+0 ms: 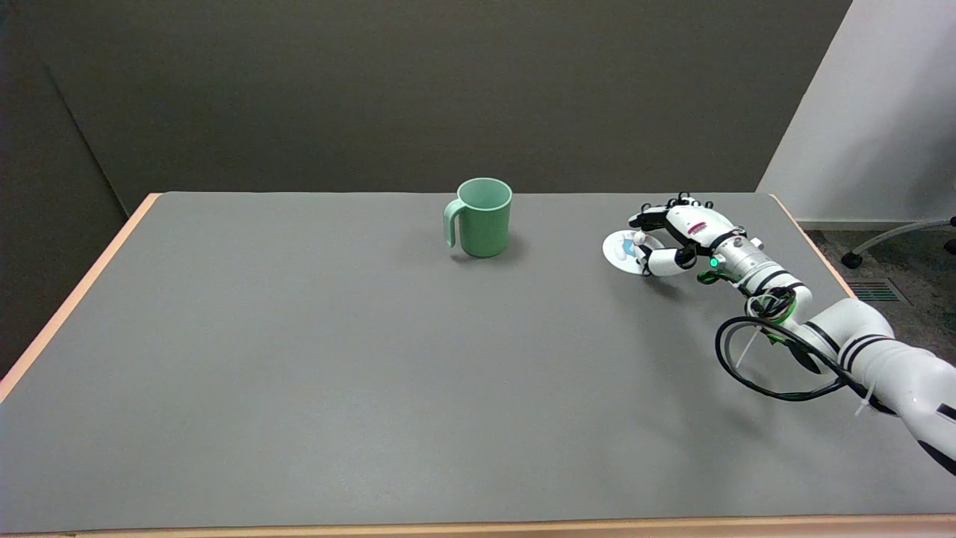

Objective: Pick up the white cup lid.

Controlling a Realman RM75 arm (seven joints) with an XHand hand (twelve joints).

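Observation:
The white cup lid [620,250], a small round disc with a pale blue patch in its middle, is at the right side of the grey table [336,373]. My right hand [672,235] grips it by its right edge, with the thumb below and the other fingers [648,217] arched over the top. The lid looks slightly tilted, and a faint shadow lies on the table under the hand. The lid's right part is hidden by the fingers.
A green mug [484,217] with its handle to the left stands upright near the table's far middle, well left of the lid. The table's right edge [810,239] runs close behind the hand. A black cable loop [762,359] hangs from my forearm.

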